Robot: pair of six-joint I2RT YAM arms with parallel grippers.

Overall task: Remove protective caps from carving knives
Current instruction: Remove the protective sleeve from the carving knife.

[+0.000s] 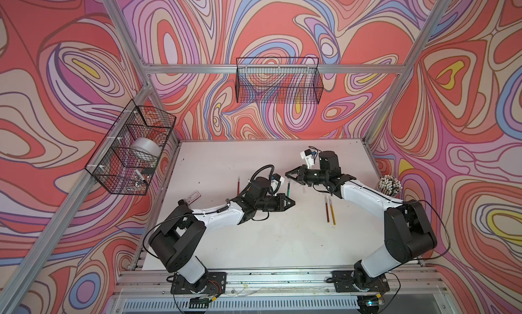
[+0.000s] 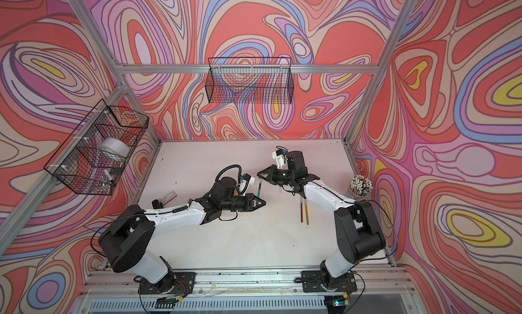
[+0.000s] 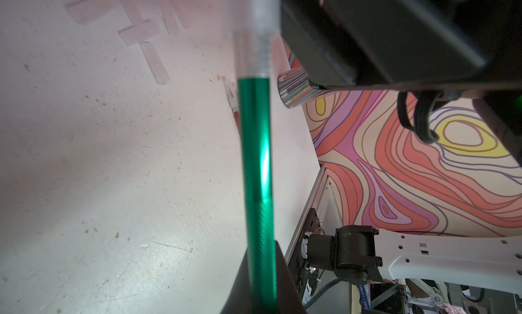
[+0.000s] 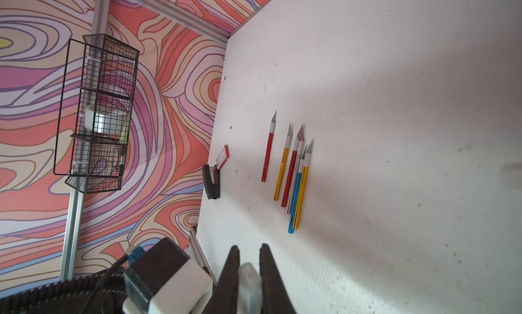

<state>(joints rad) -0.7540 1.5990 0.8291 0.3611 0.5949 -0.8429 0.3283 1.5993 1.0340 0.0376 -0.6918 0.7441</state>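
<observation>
On the table [image 4: 395, 157], bare knives [image 4: 289, 177] and loose caps [image 3: 154, 62]; stick-filled cup [image 1: 392, 193] aside

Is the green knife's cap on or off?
On. The whitish cap covers the end of the green knife in the left wrist view; no blade shows.

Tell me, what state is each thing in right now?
left gripper, shut on green knife
right gripper, shut on cap
green knife, held, cap on
cap, on green knife's tip, gripped
left knives, uncapped, lying flat
right pair, look capped, lying flat
loose caps, off, lying flat
</observation>
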